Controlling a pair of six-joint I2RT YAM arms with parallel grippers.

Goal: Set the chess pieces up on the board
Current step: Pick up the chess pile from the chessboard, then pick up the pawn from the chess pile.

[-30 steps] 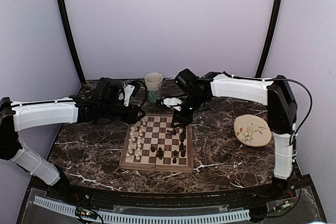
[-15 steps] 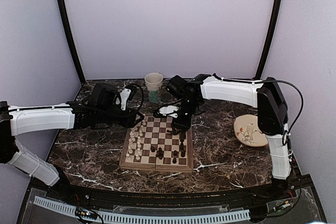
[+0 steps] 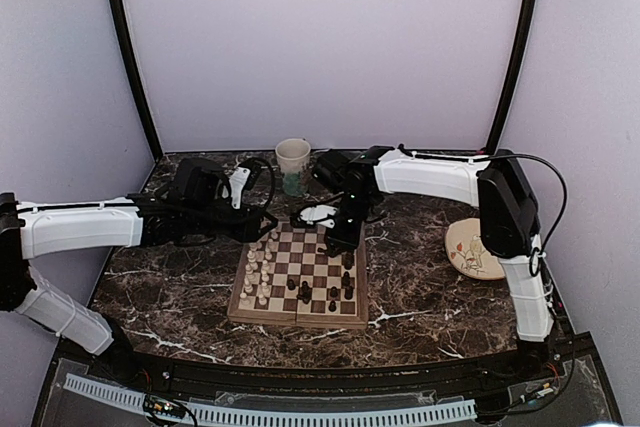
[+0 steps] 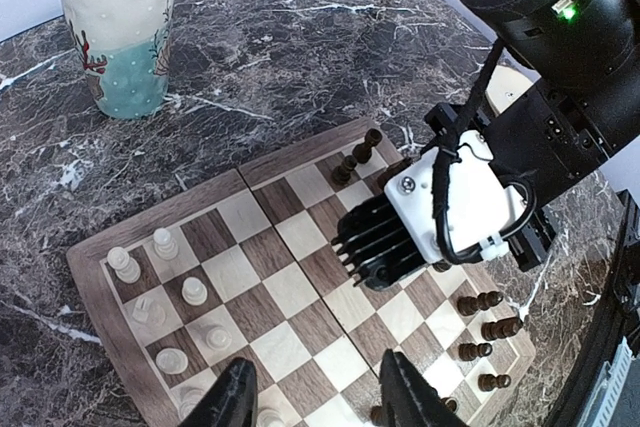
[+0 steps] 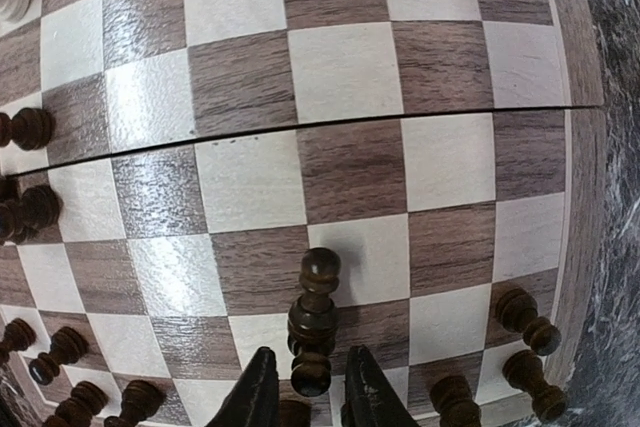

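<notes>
Right wrist view: one dark piece (image 5: 313,322) stands within the right pincer (image 5: 308,355), grip impossible to tell; left wrist view: left pincer (image 4: 316,363) spread, empty.

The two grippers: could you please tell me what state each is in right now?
Left gripper: open, holding nothing.
Right gripper: straddling a dark chess piece; whether it grips it cannot be told.

The square checkered chessboard (image 5: 340,67) is wood with visible grain and a satin finish that catches the light. The dark brown turned chess pieces (image 5: 313,322) look lacquered and glossy, while the cream-white chess pieces (image 4: 165,243) are smooth and duller. The dark veined marble counter (image 4: 300,37) is polished. The cream and teal cup (image 4: 120,27) is glazed ceramic. The white arm shells (image 3: 85,222) are matt plastic.
</notes>
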